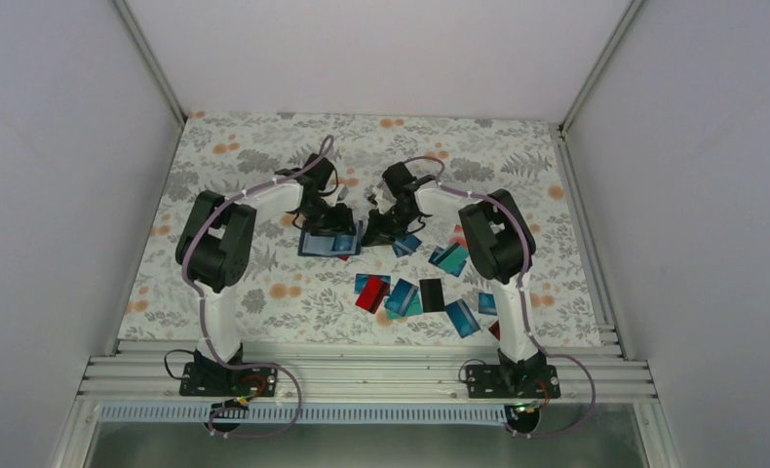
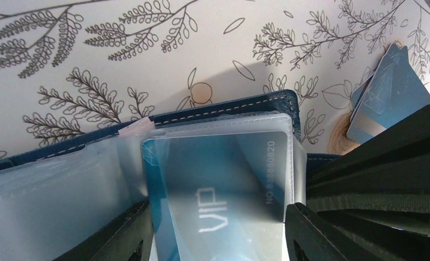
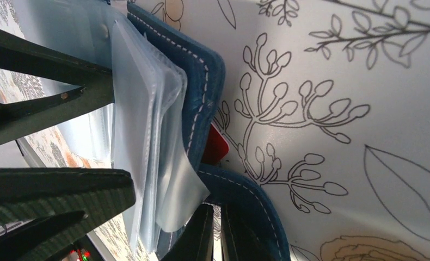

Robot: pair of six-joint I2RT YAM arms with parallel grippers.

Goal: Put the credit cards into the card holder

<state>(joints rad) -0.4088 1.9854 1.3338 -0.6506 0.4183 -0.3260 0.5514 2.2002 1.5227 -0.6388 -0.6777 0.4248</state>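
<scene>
One card holder [image 1: 318, 244] lies opened flat on the flowered counter [image 1: 264, 175], a little toward 9 o'clock from the middle of the top view. Its long axis runs roughly from 9 to 3 o'clock. It is dark navy with pale stitching along the rim. Inside is a stack of cloudy clear sleeves [image 2: 66, 185].

The left pincer [image 2: 217, 211] hangs over the holder with its jaws apart, one on each side of the top sleeve. Whether they pinch the sleeve cannot be told. One teal card [image 2: 218, 179] sits in that sleeve. In the left wrist view its long axis runs from 6 to 12 o'clock, and the word VIP reads up toward 12.

At the holder's 3 o'clock end the right pincer [image 3: 217, 220] is closed, its tips right against the navy rim. Whether it has hold of the rim cannot be told. One red card [image 3: 217, 148] pokes out from under the cover there.

The loose credit cards [image 1: 401, 297] lie scattered from 3 to 5 o'clock of the holder. There are about a dozen, and overlaps prevent an exact count. Most are blue or teal, three show red, and one is black [image 1: 432, 294], standing with its long axis from 12 to 6 o'clock. The others lie at mixed angles.
</scene>
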